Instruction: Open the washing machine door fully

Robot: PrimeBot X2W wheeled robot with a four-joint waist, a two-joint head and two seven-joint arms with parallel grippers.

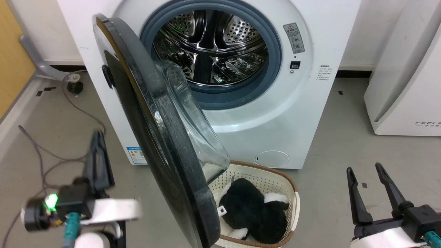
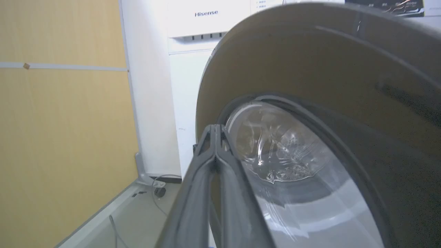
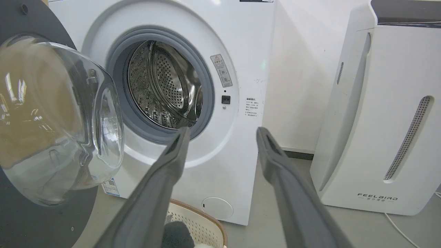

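Observation:
The washing machine [image 1: 275, 113] stands with its steel drum [image 1: 210, 48] exposed. The washing machine door [image 1: 151, 117] hangs from its left side, swung out roughly at a right angle and edge-on in the head view, with its clear glass bowl [image 3: 58, 120] facing right. My left gripper [image 1: 97, 136] is shut on nothing, on the floor side left of the door's glossy outer face [image 2: 310, 69]; whether its fingertips [image 2: 215, 128] touch the door I cannot tell. Off to the lower right, away from the door, my right gripper [image 1: 364, 168] is open and holds nothing; it [image 3: 223, 131] points toward the machine front [image 3: 241, 51].
A cream laundry basket [image 1: 268, 175] holding a black-and-white plush toy [image 1: 251, 210] sits on the floor under the door's free edge. A white FEELBIRD appliance [image 1: 406, 86] stands at the right. Cables [image 1: 44, 162] trail over the floor at the left, beside a yellow wall panel [image 2: 62, 137].

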